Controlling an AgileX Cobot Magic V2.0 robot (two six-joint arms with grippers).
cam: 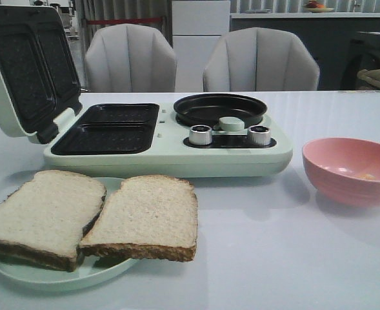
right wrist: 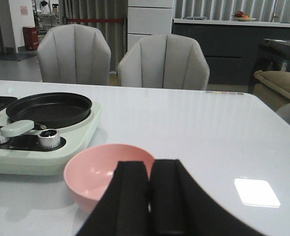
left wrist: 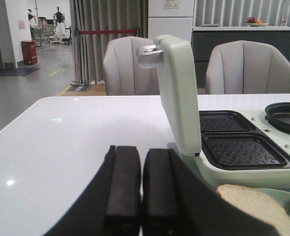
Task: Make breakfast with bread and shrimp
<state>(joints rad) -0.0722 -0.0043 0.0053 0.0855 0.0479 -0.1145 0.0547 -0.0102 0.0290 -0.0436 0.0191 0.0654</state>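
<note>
On the near left of the tabletop (cam: 260, 258), two slices of bread (cam: 144, 216) lie on a pale green plate (cam: 54, 274), the right slice overlapping the left one and jutting past the plate's rim. Behind them stands the breakfast maker (cam: 170, 152), its lid (cam: 25, 71) swung up to the left, two grill wells (cam: 109, 129) bare, and a round pan (cam: 220, 108) on its right half. At the right sits a pink bowl (cam: 351, 171); a small orange patch at its bottom is probably the shrimp (cam: 365, 175), though too little shows to be sure.

Neither arm appears in the front view. The left gripper (left wrist: 142, 189) hovers low, left of the plate, its jaws part open and empty; the right gripper (right wrist: 149, 196) sits just near of the bowl, jaws likewise part open and empty. Nothing has been loaded yet, so the task looks to be at its start.

The risks, as I judge them: the bread is soft and thin, so a pinch at its edge could tear or fold it, and lifting the upper slice may drag the one beneath off the plate. The raised lid stands close to the left arm's likely path, so a careless swing could knock it shut. The shrimp are small and likely slippery, lying deep in a curved bowl; a reach from the near side could strike the rim, shove or tip the light bowl, or close on nothing.
</note>
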